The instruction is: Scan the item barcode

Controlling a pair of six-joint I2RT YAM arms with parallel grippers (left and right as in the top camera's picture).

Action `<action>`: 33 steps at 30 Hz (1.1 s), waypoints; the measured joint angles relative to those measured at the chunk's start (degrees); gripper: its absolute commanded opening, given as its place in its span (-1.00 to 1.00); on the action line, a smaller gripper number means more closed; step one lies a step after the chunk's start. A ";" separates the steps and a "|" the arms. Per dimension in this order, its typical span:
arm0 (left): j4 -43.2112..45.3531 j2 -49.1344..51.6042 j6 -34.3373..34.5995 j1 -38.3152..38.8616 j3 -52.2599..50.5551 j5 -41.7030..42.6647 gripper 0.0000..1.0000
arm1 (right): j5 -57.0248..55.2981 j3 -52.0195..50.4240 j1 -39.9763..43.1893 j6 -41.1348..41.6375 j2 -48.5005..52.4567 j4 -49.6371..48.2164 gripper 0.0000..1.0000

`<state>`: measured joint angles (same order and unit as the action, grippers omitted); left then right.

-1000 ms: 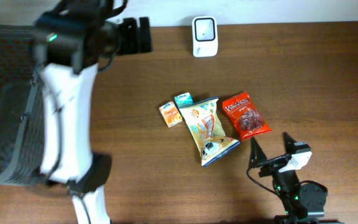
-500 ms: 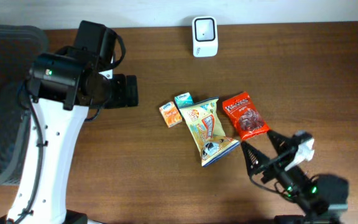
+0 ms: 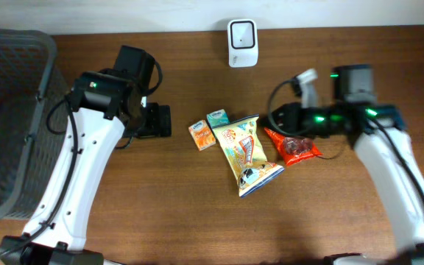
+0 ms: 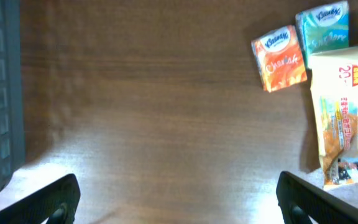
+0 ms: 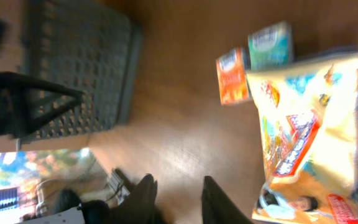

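Right jaws have narrowed to a slim gap with nothing visibly between them. A second ago they stood wide at the near edge of the tabletop [image 3: 175, 221]. The right arm [image 3: 386, 158] has since swung out, so they now hang over the red packet [image 3: 302, 150], not touching it. Left jaws are wide apart and empty, having come in from near the back edge to hover just left of the pile.

Nearest lies the yellow snack bag [image 3: 247, 154], then the red packet beside it, then the orange box [image 3: 201, 135] and teal box [image 3: 217, 117]. None has shifted. Farthest, at the back edge, stands the scanner [image 3: 241, 43], well apart from every item.

Nothing is lifted yet and no barcode faces the scanner. The red packet looks like the chosen item, but the right jaws are closing empty above it.
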<state>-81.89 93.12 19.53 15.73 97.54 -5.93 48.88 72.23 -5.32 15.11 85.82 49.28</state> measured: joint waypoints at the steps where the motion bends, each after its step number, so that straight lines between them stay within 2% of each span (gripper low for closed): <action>1: 0.81 0.00 0.00 0.00 -0.79 0.02 0.43 | -1.97 0.00 -1.77 1.84 2.56 -0.07 -0.71; 2: 1.36 0.00 0.35 0.00 -1.49 0.11 0.34 | -3.78 0.00 -3.52 4.39 5.09 -0.33 -0.73; 3: 1.95 0.00 0.13 0.00 -2.19 0.09 0.19 | -5.75 0.00 -5.46 7.34 8.28 -1.88 -0.87; 4: 2.25 0.00 0.26 0.00 -2.62 0.13 0.10 | -6.88 0.00 -7.04 9.20 11.39 -3.52 -0.92; 5: 2.80 0.00 0.48 0.00 -2.73 0.44 -0.04 | -7.93 -0.02 -8.28 10.84 14.45 -5.16 -0.92; 7: 4.63 0.00 0.37 0.00 -2.73 1.44 -0.18 | -8.92 0.00 -8.76 12.52 18.16 -6.36 -0.92; 12: 7.87 0.00 0.66 0.00 -2.73 2.93 -0.24 | -17.86 0.02 -8.76 14.10 26.60 -4.98 -0.92; 15: 8.02 0.00 0.66 0.00 -2.73 2.97 -0.24 | -23.32 0.66 -8.83 14.91 27.91 -2.32 -0.91; 17: 8.07 0.00 0.66 0.00 -2.73 2.99 -0.39 | -26.12 1.92 -8.83 14.10 27.91 -0.22 -0.90; 19: 8.94 0.00 0.74 0.00 -2.75 3.19 -0.68 | -29.64 4.28 -8.83 11.69 28.13 4.42 -0.90; 20: 9.90 0.00 0.59 0.00 -2.93 3.85 -0.74 | -30.80 5.62 -8.81 10.75 28.37 6.38 -0.88; 23: 15.21 0.00 0.87 0.00 -5.35 7.41 -0.69 | -31.30 12.35 -8.81 8.76 29.11 9.51 -0.69; 27: 18.16 0.26 0.87 0.00 -8.85 10.75 -0.70 | -27.65 15.74 -8.83 8.39 29.11 -0.17 -0.65; 29: 18.10 0.70 0.87 0.00 -9.60 11.58 -0.69 | -26.43 15.76 -9.14 8.68 29.33 -4.87 -0.74; 30: 18.12 1.16 0.87 0.00 -9.62 11.80 -0.73 | -26.27 15.76 -9.46 8.81 29.68 -7.45 -0.75; 31: 17.99 1.73 0.87 0.00 -9.64 12.02 -1.00 | -26.32 15.78 -10.19 8.98 30.47 -10.38 -0.76; 33: 17.20 2.21 0.92 0.00 -9.70 12.22 -1.00 | -27.98 15.78 -11.58 10.58 31.93 -13.44 -0.81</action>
<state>-64.69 95.33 20.45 15.73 87.83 6.28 20.91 88.01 -16.91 25.69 117.75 35.83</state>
